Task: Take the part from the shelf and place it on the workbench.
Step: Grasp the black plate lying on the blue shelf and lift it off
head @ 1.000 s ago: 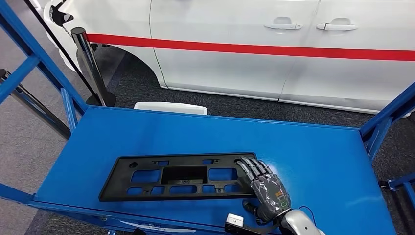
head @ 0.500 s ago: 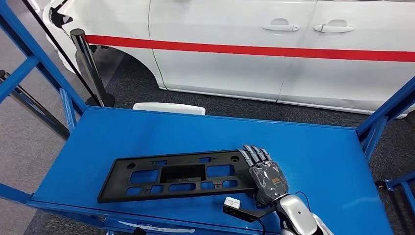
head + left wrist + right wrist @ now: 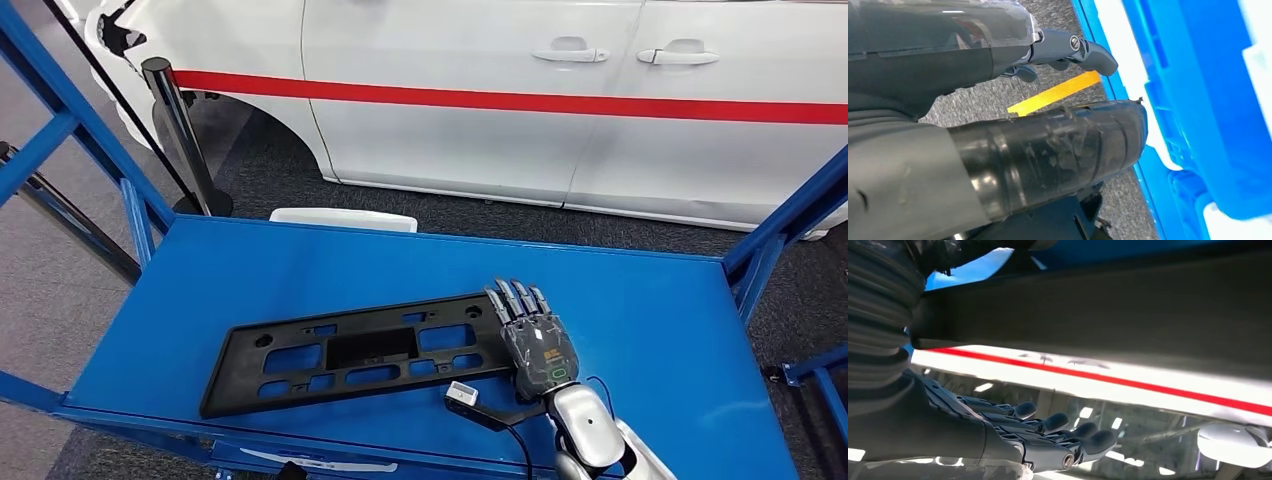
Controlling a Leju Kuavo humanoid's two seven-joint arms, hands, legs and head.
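The black plastic bracket [image 3: 360, 350] lies flat on the blue workbench [image 3: 300, 265], near its front edge. The right hand [image 3: 530, 335] is open at the bracket's right end, fingers stretched flat over the top. The left hand [image 3: 998, 115] hangs above grey carpet beside a blue frame, its fingers apart and holding nothing. A white car [image 3: 560, 90] with a red stripe stands behind the bench.
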